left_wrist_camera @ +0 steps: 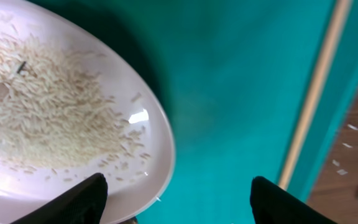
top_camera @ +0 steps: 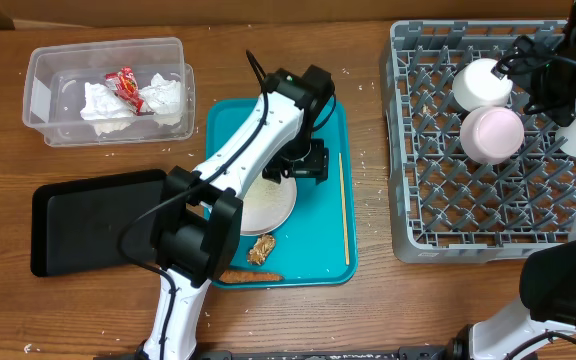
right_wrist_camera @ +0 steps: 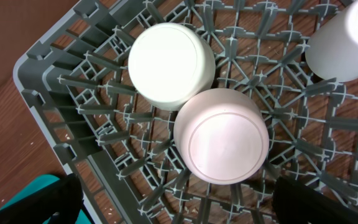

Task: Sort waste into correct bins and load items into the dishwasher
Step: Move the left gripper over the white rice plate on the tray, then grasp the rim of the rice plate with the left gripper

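Left arm [top_camera: 240,148] spans teal tray [top_camera: 324,240], dish rack [top_camera: 400,180] alongside, on wooden table [top_camera: 368,315].

overhead layout: clear tub [top_camera: 40,100] at upper left holds crumpled napkins [top_camera: 168,98] and a red wrapper [top_camera: 126,85]; black tray [top_camera: 78,225] lies below it; teal tray [top_camera: 333,130] at centre carries a white plate [top_camera: 270,207] (partly under the left arm [top_camera: 258,130]), wooden stick [top_camera: 344,210], brown lump [top_camera: 261,249] and food stick [top_camera: 250,277]; grey rack [top_camera: 408,150] at right holds an upturned cup [top_camera: 482,83] and bowl [top_camera: 491,134].
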